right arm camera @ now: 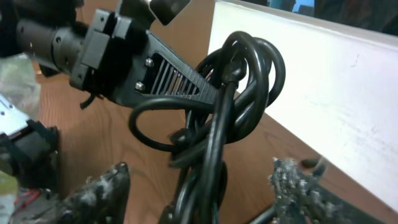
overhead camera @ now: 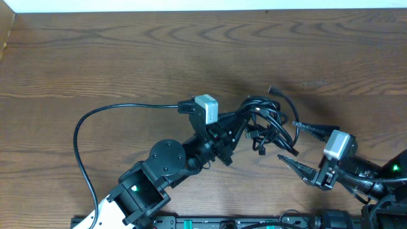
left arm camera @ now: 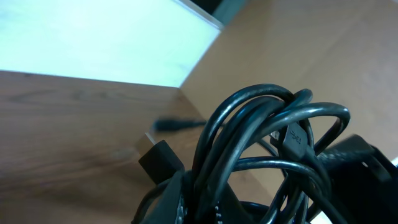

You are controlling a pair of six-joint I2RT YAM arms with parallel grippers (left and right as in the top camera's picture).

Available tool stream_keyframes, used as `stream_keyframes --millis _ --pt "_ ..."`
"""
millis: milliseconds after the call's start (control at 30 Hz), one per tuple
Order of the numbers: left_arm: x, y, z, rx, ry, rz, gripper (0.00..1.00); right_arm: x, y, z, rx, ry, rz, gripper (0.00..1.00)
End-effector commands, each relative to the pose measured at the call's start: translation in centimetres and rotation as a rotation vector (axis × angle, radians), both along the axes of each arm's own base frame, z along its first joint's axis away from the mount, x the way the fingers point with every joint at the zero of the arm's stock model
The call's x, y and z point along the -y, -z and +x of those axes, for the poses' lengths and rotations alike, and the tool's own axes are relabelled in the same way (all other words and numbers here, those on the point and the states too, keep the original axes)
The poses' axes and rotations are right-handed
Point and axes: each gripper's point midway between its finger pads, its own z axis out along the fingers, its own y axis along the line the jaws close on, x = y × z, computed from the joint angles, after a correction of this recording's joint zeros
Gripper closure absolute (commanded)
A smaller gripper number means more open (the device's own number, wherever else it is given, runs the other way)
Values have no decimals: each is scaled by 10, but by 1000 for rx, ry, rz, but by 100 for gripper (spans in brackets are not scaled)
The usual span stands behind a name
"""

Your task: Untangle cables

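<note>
Brown wooden table (overhead camera: pixel 127 57), white wall (overhead camera: pixel 191 5); left end effector (overhead camera: pixel 248 117) clamps cables (overhead camera: pixel 275 119), right end effector (overhead camera: pixel 288 141) spread

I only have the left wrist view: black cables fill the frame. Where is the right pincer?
Observer: Overhead, the right pincer sits open just right of the cables, tips toward them.
Operator: Are the cables inside its jaws?
Observer: Right wrist view: the cables hang between its two fingers.
Operator: Anything else nearby?
Observer: The left arm's thick cable loops across the table, far left.
</note>
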Motion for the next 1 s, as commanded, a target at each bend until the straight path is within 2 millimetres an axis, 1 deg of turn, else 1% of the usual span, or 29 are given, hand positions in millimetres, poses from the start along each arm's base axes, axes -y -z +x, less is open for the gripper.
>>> stream_keyframes --millis 0,67,133,167,200,233,267,433,533,600,667,767,833,900,967 --pt "5 -13 -15 75 89 2 92 -2 -6 -5 46 -20 -13 40" --pt "7 -13 -16 77 100 0 92 -2 -6 -5 46 -21 -13 47" --pt "7 -13 -17 77 104 -1 92 -2 -6 -5 46 -21 -13 57" --pt "7 -13 -17 77 104 -1 92 -2 -6 -5 46 -21 -13 65" --pt "7 -14 -17 77 104 -1 92 -2 -6 -5 46 -21 -13 71" --pt "7 -14 -17 77 103 -2 93 -2 -6 -5 46 -21 -13 84" --pt "7 -14 -17 78 103 -3 92 -2 -6 -5 45 -20 -13 99" --pt "10 -28 -23 116 144 -50 92 -2 -5 -5 26 -18 -3 99" --pt "9 -31 -22 124 132 -58 93 -2 -6 -5 12 -16 5 99" --pt "5 -28 -15 112 91 -48 92 -2 -6 -5 -4 -15 15 99" --pt "-1 -20 -5 85 22 -27 93 -2 -8 -5 -19 -13 30 99" --pt "-16 -6 14 -32 -117 -42 92 -3 -12 -7 -20 -30 46 99" --pt "-28 4 25 -138 -217 -88 93 -8 -17 -16 2 -89 51 99" --pt "-35 7 31 -202 -270 -136 92 -10 -20 -21 20 -124 53 99" --pt "-37 7 33 -230 -292 -168 92 -10 -20 -21 22 -123 53 99"
